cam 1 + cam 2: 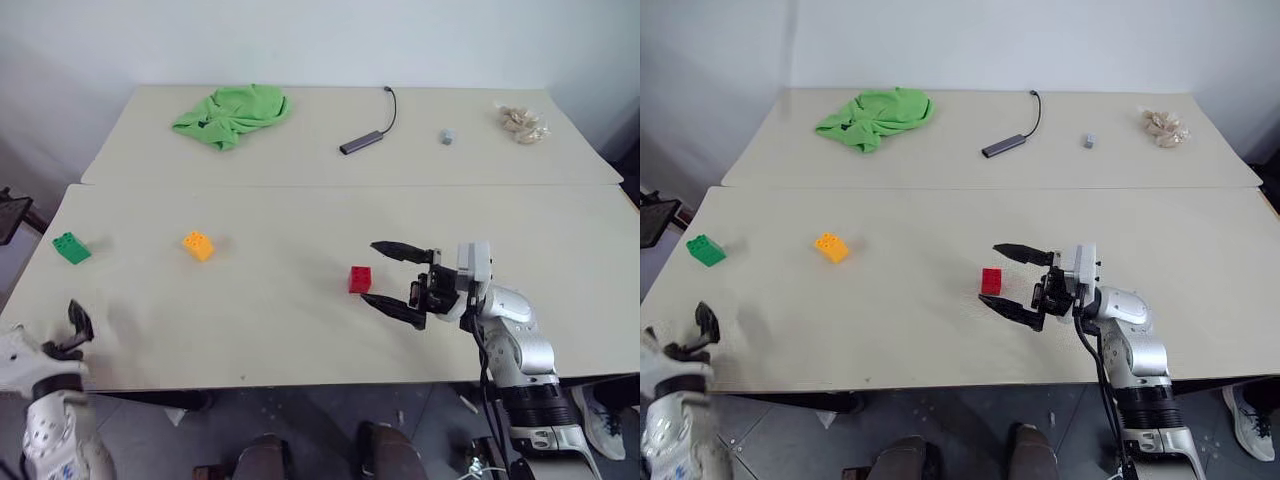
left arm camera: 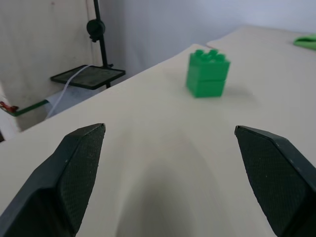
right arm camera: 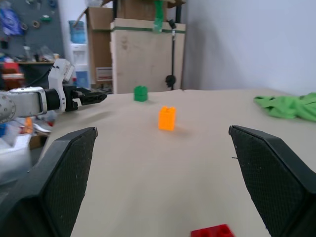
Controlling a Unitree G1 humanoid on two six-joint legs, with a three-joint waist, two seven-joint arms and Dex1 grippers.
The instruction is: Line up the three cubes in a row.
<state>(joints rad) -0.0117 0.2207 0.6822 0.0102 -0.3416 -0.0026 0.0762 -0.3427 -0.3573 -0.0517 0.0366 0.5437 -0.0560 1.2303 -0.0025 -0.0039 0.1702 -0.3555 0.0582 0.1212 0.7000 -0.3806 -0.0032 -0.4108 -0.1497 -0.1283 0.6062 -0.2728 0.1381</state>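
Observation:
The red cube sits on the near table, right of centre. My right gripper hovers open with its fingertips on either side of the cube, not gripping it; in the right wrist view the cube lies low between the two fingers. Further left stands the orange-yellow cube. The green cube is near the table's left edge. At the front left corner my left gripper is open and empty, pointing towards the green cube, a short way off it.
The far table holds a green cloth, a grey adapter with a black cable, a tiny grey block and a crumpled beige lump. A black stand with a tray is off the table's left edge.

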